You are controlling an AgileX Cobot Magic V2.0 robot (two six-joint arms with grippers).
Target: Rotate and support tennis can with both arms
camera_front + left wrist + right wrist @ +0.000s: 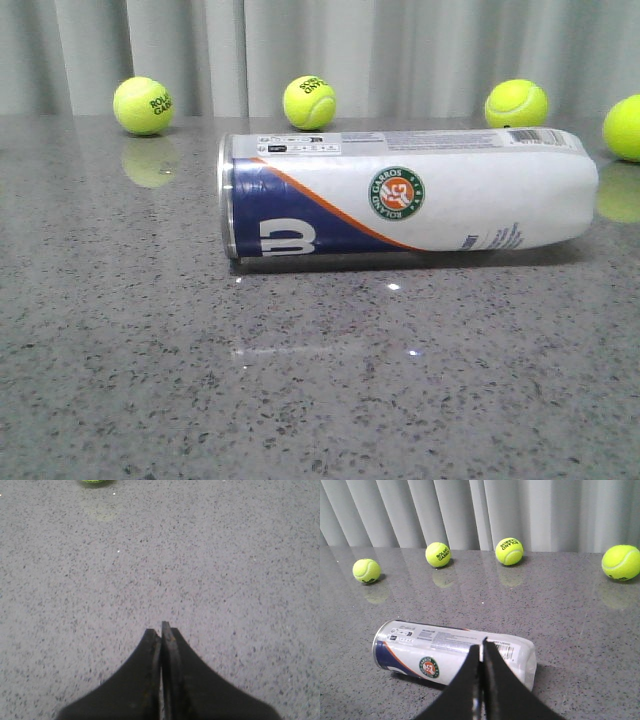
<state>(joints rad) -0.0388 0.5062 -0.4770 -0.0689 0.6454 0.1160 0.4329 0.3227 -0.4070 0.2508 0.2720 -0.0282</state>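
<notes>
The tennis can (400, 195) lies on its side across the middle of the grey table, metal-rimmed end to the left, navy panel, orange stripe and round badge facing the front. It also shows in the right wrist view (440, 652). My right gripper (481, 645) is shut and empty, held above and in front of the can, apart from it. My left gripper (161, 628) is shut and empty over bare table, with the can out of its view. Neither gripper shows in the front view.
Several yellow-green tennis balls sit along the back by the grey curtain: one at the far left (143, 105), one behind the can (309, 102), one at the back right (516, 103), one at the right edge (624, 127). A ball's edge (95, 481) shows in the left wrist view.
</notes>
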